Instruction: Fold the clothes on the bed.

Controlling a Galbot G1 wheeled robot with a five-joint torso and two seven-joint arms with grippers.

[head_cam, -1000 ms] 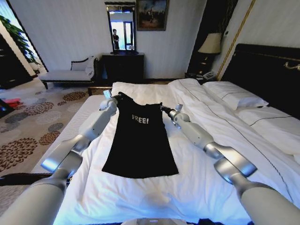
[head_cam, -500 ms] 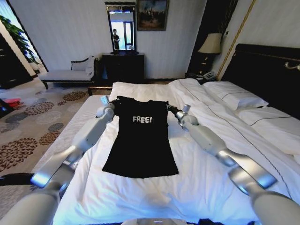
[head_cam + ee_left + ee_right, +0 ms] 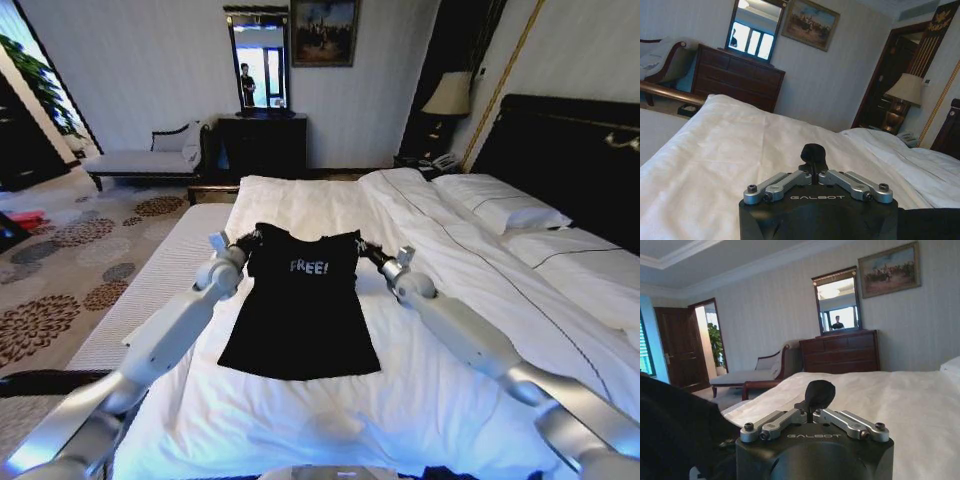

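Note:
The clothes, one black T-shirt [image 3: 300, 315] with white "FREE!" lettering, lie lengthwise on the bed's white duvet [image 3: 300, 200]. Its hem rests flat near me, while its shoulder end is held up off the duvet. My left gripper [image 3: 248, 239] is shut on the shirt's left shoulder and my right gripper [image 3: 362, 247] on its right shoulder. In the left wrist view the left gripper [image 3: 813, 151] is pinched together, with black cloth [image 3: 930, 222] beside it. In the right wrist view the right gripper [image 3: 819, 394] is likewise pinched, and black cloth [image 3: 675, 430] hangs alongside.
White pillows [image 3: 500, 205] and a dark headboard [image 3: 570, 150] are on the right. A pale chaise bench [image 3: 140, 160], a dark dresser [image 3: 262, 140] with a mirror and a lamp [image 3: 450, 95] stand along the far wall. Patterned carpet [image 3: 60, 280] lies left of the bed.
Both grippers have drawn back toward me and spread a little, bringing the shirt's shoulder end nearer to its hem. The hem has stayed where it was.

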